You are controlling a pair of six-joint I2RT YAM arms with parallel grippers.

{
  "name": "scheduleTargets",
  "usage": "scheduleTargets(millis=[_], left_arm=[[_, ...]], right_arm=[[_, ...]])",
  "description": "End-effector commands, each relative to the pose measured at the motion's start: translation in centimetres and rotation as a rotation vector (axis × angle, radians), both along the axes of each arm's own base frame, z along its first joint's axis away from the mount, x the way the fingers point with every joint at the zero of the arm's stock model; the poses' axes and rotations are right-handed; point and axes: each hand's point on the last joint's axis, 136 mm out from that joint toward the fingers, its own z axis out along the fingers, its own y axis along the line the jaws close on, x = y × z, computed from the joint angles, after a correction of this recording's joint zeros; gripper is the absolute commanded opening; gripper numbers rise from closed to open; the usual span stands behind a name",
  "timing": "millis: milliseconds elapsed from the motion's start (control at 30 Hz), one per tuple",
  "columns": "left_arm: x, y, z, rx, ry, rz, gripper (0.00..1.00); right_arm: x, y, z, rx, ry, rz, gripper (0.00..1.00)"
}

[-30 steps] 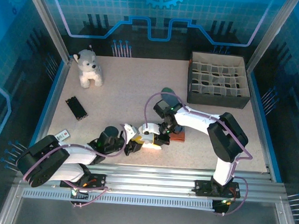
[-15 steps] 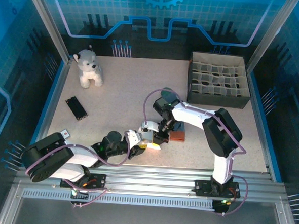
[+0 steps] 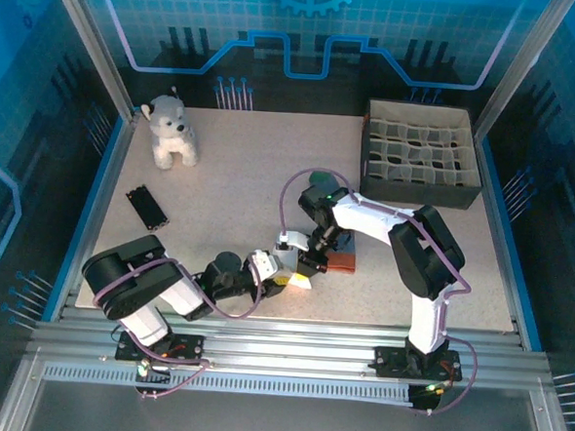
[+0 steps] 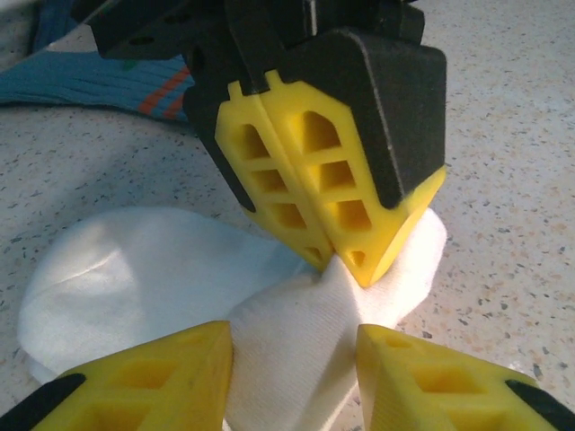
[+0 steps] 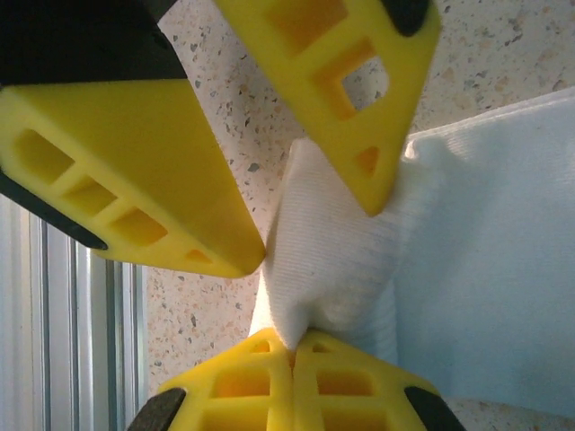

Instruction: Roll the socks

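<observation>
From above, two socks lie at 6 o'clock on the speckled table (image 3: 230, 192): the white sock (image 3: 299, 282) half under the left gripper (image 3: 280, 278) and right gripper (image 3: 301, 272), the teal sock (image 3: 341, 263) largely hidden by the right arm (image 3: 385, 221); one dog (image 3: 171, 130) at 10, one box (image 3: 420, 155) at 2, blue walls (image 3: 397, 27) around. Left wrist view: left fingers (image 4: 171, 368), cut off below, stand apart astride the white fold that the right jaws pinch shut. Right wrist view: that pinch at 6, sock cut off at 3.

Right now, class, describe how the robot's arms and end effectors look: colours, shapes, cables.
The left arm and right arm have white shells, black joints and a purple cable. The left end effector and right end effector have wedge-shaped yellow fingers with lattice cut-outs on black backing.
</observation>
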Motion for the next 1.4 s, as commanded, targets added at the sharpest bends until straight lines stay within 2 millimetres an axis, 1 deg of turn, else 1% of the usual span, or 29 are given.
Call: scheduleTargets(millis=[0, 100, 200, 333, 433, 467, 567, 667, 733, 867, 1000, 1100, 1267, 1367], left_arm=[[1.0, -0.4, -0.2, 0.039, -0.011, 0.019, 0.41], [1.4, 0.3, -1.3, 0.101, 0.063, 0.073, 0.38], [1.5, 1.1, -2.2, 0.133, 0.141, 0.133, 0.35], [1.3, 1.7, -4.0, 0.176, 0.246, 0.180, 0.32], [1.2, 1.9, -5.3, 0.197, 0.317, 0.208, 0.31], [1.1, 1.8, -5.7, 0.205, 0.341, 0.212, 0.30], [1.0, 1.7, -6.5, 0.214, 0.395, 0.228, 0.27], [1.0, 1.7, -6.9, 0.227, 0.434, 0.243, 0.26], [0.9, 1.7, -7.1, 0.232, 0.448, 0.245, 0.25], [0.8, 1.8, -7.1, 0.233, 0.460, 0.249, 0.25], [0.5, 2.1, -7.4, 0.247, 0.482, 0.255, 0.24], [0.2, 2.3, -7.7, 0.260, 0.502, 0.263, 0.23], [-0.3, 2.7, -8.2, 0.273, 0.541, 0.273, 0.22], [-0.6, 2.6, -8.5, 0.270, 0.571, 0.272, 0.22]], right_arm=[[-0.2, 0.1, 0.3, 0.002, 0.047, -0.002, 0.00], [0.2, 0.2, 0.3, -0.007, 0.059, -0.019, 0.00], [1.0, 0.7, 0.8, 0.019, 0.069, -0.063, 0.01], [1.7, 1.2, 1.2, 0.036, 0.076, -0.110, 0.11], [2.1, 1.2, 1.1, 0.028, 0.097, -0.171, 0.24], [2.4, 1.2, 1.0, 0.021, 0.099, -0.205, 0.26], [3.7, 1.1, 1.3, 0.020, 0.087, -0.315, 0.28], [4.9, 0.9, 1.8, 0.046, 0.031, -0.404, 0.28], [5.2, 0.9, 2.2, 0.066, 0.008, -0.439, 0.29], [5.2, 0.5, 1.2, 0.045, 0.008, -0.491, 0.30], [4.6, 0.2, -0.5, -0.011, 0.009, -0.510, 0.30], [4.6, -0.4, -1.7, -0.071, 0.010, -0.552, 0.30], [5.5, -1.8, -2.7, -0.135, -0.032, -0.642, 0.31], [6.0, -2.6, -2.8, -0.124, -0.044, -0.713, 0.32]])
